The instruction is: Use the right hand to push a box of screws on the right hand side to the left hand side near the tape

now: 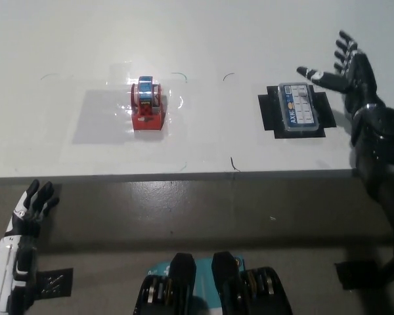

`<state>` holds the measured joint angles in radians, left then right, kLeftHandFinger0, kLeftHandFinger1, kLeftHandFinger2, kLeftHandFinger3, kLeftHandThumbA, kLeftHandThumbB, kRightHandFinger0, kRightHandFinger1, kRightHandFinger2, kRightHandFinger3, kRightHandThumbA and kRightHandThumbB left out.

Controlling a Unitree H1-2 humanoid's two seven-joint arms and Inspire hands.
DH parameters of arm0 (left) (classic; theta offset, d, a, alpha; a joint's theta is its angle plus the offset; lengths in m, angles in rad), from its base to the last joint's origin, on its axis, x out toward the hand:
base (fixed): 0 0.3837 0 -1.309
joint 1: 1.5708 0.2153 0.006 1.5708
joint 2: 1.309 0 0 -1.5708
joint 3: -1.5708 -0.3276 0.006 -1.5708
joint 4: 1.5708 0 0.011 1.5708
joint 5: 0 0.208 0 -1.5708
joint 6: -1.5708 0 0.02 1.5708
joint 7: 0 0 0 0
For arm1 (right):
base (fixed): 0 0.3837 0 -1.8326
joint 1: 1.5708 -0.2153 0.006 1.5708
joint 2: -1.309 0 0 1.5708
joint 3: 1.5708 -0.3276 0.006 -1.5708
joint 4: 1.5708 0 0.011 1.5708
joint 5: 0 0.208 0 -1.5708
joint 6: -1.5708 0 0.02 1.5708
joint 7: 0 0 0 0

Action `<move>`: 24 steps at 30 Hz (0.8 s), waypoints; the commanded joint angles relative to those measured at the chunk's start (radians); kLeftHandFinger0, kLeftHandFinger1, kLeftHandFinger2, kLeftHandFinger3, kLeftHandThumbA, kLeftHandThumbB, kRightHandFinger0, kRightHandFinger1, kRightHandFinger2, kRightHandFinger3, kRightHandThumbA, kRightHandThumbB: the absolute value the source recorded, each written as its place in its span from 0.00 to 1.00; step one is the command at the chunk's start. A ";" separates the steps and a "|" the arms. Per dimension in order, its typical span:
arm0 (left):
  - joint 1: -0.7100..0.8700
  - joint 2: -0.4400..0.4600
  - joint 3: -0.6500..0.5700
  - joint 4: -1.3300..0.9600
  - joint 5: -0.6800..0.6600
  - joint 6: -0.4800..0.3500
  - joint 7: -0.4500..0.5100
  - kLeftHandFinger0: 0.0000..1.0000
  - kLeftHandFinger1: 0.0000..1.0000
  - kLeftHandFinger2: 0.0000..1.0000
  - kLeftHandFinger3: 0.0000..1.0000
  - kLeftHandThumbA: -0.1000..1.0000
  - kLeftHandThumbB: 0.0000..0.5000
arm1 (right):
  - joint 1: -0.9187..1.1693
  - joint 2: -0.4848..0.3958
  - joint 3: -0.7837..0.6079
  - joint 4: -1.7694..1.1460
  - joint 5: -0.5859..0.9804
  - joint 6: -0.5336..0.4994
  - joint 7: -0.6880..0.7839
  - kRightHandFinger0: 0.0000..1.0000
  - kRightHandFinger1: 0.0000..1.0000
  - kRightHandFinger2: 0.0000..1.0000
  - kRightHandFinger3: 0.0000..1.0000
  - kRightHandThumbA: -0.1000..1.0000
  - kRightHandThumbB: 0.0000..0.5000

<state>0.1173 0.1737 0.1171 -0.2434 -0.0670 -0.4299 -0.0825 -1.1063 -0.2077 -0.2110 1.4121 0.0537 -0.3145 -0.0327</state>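
**Right hand spread beside the box, nothing held**

I see my right hand (345, 69) spread wide and empty above the table (249, 33). The box of screws (296, 109) lies just left of it on a black patch (268, 113), apart from the fingers. The tape (147, 104) sits well further left. My left hand (27, 209) stays raised, open.

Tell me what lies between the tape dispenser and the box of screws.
Head view: only bare white table with faint pen marks separates the tape dispenser from the box of screws.
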 commanded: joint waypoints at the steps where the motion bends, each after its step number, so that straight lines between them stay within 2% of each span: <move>1: -0.004 0.023 0.009 -0.034 -0.014 -0.040 -0.010 1.00 1.00 1.00 1.00 0.97 0.24 | -0.023 0.006 -0.028 0.010 0.055 -0.002 -0.006 1.00 1.00 1.00 1.00 0.99 0.32; 3: -0.003 0.023 0.010 -0.038 -0.011 -0.040 -0.007 1.00 1.00 1.00 1.00 0.97 0.22 | -0.002 0.015 -0.037 0.015 0.066 0.007 -0.007 1.00 1.00 1.00 1.00 0.97 0.28; 7: -0.007 0.021 0.009 -0.038 -0.016 -0.040 -0.006 1.00 1.00 1.00 1.00 0.97 0.23 | 0.026 0.028 -0.035 0.020 0.065 0.009 -0.011 1.00 1.00 1.00 1.00 0.96 0.28; 8: -0.012 0.026 0.008 -0.036 -0.021 -0.040 -0.011 1.00 1.00 1.00 1.00 0.97 0.22 | 0.039 0.036 -0.034 0.021 0.064 0.014 -0.016 1.00 1.00 1.00 1.00 0.96 0.26; 11: -0.011 0.027 0.009 -0.037 -0.017 -0.040 -0.012 1.00 1.00 1.00 1.00 0.99 0.22 | 0.057 0.047 -0.025 0.022 0.058 0.014 -0.019 1.00 1.00 1.00 1.00 0.95 0.26; 12: -0.010 0.027 0.008 -0.040 -0.017 -0.039 -0.010 1.00 1.00 1.00 1.00 0.99 0.25 | 0.063 0.051 -0.020 0.023 0.054 0.011 -0.021 1.00 1.00 1.00 1.00 0.96 0.25; 14: -0.008 0.027 0.009 -0.047 -0.018 -0.031 -0.007 1.00 1.00 1.00 1.00 0.99 0.27 | 0.074 0.062 -0.022 0.023 0.060 0.011 -0.019 1.00 1.00 1.00 1.00 0.96 0.30; 16: -0.015 0.026 0.010 -0.048 -0.016 -0.028 -0.004 1.00 1.00 1.00 1.00 0.99 0.28 | 0.075 0.069 -0.023 0.023 0.065 0.008 -0.014 1.00 1.00 1.00 1.00 0.97 0.28; 18: -0.018 0.028 0.010 -0.049 -0.015 -0.022 -0.004 1.00 1.00 1.00 1.00 0.99 0.28 | 0.079 0.077 -0.023 0.023 0.070 0.009 -0.004 1.00 1.00 1.00 1.00 0.97 0.27; 21: -0.023 0.029 0.014 -0.054 -0.008 -0.016 -0.002 1.00 1.00 1.00 1.00 1.00 0.27 | 0.081 0.097 -0.049 0.022 0.105 0.014 0.014 1.00 1.00 1.00 1.00 0.94 0.27; 24: -0.023 0.037 0.014 -0.057 -0.021 -0.016 -0.008 1.00 1.00 1.00 1.00 1.00 0.24 | 0.079 0.116 -0.034 0.020 0.092 0.008 -0.001 1.00 1.00 1.00 1.00 0.96 0.28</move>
<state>0.1084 0.1803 0.1221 -0.2696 -0.0755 -0.4289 -0.0834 -1.0333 -0.1450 -0.2466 1.4264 0.1246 -0.3289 -0.0492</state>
